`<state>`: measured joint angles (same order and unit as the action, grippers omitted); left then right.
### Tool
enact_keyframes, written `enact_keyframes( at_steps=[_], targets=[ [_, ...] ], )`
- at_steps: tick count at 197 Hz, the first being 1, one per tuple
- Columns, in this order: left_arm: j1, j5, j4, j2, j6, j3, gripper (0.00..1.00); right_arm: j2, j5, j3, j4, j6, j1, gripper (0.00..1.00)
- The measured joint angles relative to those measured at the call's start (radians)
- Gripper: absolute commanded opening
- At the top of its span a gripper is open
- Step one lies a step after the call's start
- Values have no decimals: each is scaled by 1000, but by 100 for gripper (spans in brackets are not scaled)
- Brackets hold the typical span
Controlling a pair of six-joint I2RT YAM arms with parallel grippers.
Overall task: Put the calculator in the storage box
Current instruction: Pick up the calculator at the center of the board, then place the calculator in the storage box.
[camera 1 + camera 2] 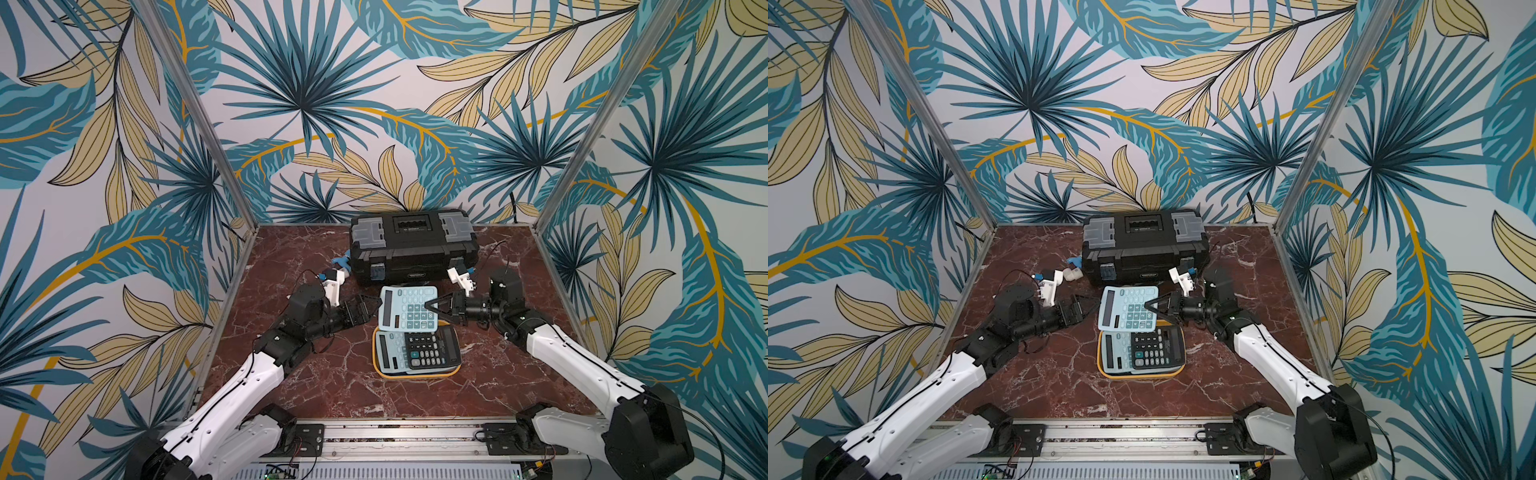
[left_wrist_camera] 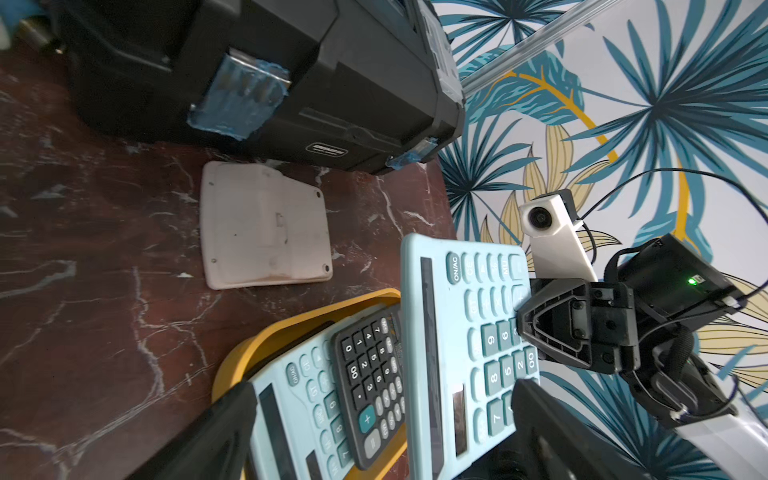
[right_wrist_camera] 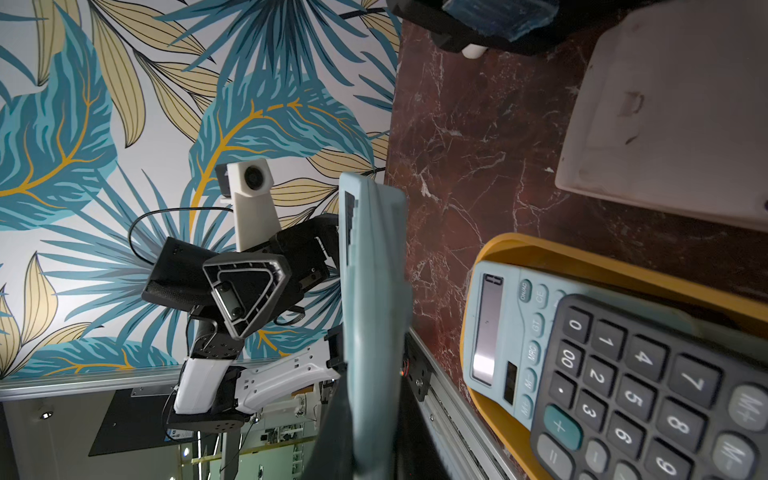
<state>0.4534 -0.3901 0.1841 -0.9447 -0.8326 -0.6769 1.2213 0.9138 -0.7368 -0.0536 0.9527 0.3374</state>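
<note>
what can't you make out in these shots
- White slab front: faces the table in the left wrist view; the slab is hidden under the held calculator in both top views.
- Tray floor: covered by blue calculator and black calculator in both top views.
- Right gripper lower finger: under the held calculator in both top views.

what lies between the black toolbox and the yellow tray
A white face-down calculator lies there, seen in the left wrist view; the held blue calculator hides it from above.

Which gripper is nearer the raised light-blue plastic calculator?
Right. The right gripper grips the raised light-blue calculator by one edge; the left gripper stands open just off the opposite edge.
</note>
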Motion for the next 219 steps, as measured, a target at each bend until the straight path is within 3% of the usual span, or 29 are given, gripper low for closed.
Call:
enact_keyframes(
  at_steps=[219],
  targets=[
    [2,34,38,-1,40,0,100,222,0,8,135,-231,67,0]
  ],
)
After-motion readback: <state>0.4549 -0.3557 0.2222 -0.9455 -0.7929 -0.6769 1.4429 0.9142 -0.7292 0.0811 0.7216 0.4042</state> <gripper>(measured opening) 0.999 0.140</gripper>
